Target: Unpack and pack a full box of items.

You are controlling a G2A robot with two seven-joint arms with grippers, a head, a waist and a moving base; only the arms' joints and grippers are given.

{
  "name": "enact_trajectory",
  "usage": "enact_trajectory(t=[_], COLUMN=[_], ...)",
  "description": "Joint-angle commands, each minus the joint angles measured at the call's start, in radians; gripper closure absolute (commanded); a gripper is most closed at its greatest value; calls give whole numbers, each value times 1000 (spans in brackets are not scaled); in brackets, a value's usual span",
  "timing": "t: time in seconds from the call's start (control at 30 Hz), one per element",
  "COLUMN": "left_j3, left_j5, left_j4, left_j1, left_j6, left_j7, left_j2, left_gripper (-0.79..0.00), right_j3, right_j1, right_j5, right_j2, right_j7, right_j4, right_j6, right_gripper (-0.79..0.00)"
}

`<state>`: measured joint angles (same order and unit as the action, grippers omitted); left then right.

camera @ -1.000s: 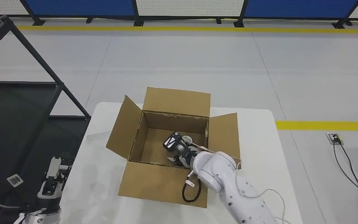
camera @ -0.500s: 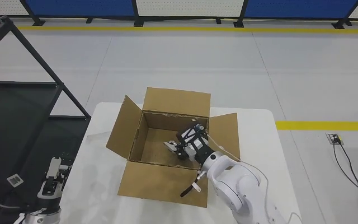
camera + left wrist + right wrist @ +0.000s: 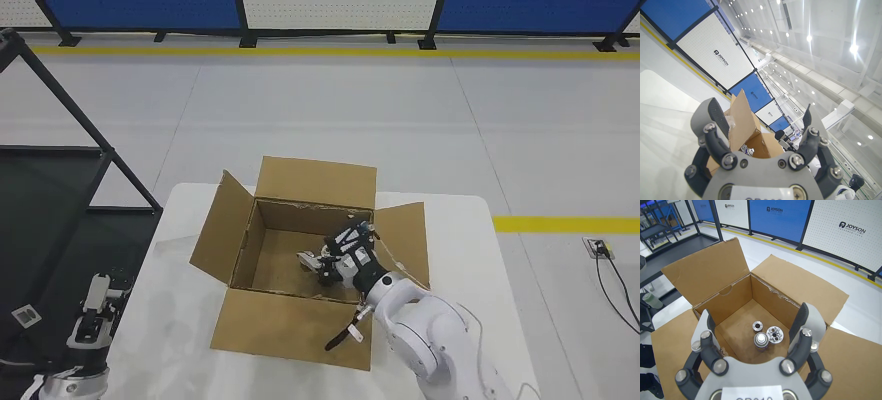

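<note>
My right arm is drawing back and up. A second ago its elbow was over the near flap with the fingers low inside; now the right gripper point(image 3: 332, 260) point(image 3: 755, 311) is hovering over the right side of the open cardboard box point(image 3: 315, 182) point(image 3: 706, 275). Its fingers are spread apart, holding nothing. I'm seeing the box sitting on the white desk point(image 3: 455, 235) with all four flaps out. On its floor, under the gripper, three parts are clustering: a small can point(image 3: 761, 342), a metal cylinder point(image 3: 757, 327) and a holed metal disc point(image 3: 775, 334), all just beside each other. The left gripper point(image 3: 97, 318) point(image 3: 761, 109) is hanging off the desk's left edge, fingers apart, empty.
</note>
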<state>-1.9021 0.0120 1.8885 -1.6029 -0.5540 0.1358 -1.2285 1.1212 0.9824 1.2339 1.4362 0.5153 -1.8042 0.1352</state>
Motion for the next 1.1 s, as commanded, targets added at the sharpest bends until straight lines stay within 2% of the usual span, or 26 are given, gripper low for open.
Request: enact_trajectory(t=[0.0,0.13,0.27,0.6,0.67,0.93,1.0,1.07], left_j3=[10,34,70,136,147,192,201,211], left_j5=[32,72,118,191,200,235,242,247], left_j4=[13,25,21,5,4,7,10,14], left_j1=[20,62,99,144,146,150,150,148], left_j6=[16,37,53,77,76,81,80,76], left_j7=[29,89,125,157,160,169,169,171], left_j2=[3,8,11,15,15,16,16,17], left_gripper=[-785,-785,-785,-785,-785,-785,-785,-785], right_j3=[39,126,237,494,540,540,541,541], right_j1=[9,40,80,193,213,213,219,213], right_j5=[-79,-243,-443,-977,-893,-893,-890,-886], right_j2=[-1,-7,-18,-42,-48,-48,-49,-54], right_j7=[-1,9,42,83,30,30,21,65], right_j4=[-8,-31,-49,-58,-72,-72,-64,-50], right_j6=[-2,6,60,147,145,145,116,60], right_gripper=[-785,-785,-785,-785,-785,-785,-785,-785])
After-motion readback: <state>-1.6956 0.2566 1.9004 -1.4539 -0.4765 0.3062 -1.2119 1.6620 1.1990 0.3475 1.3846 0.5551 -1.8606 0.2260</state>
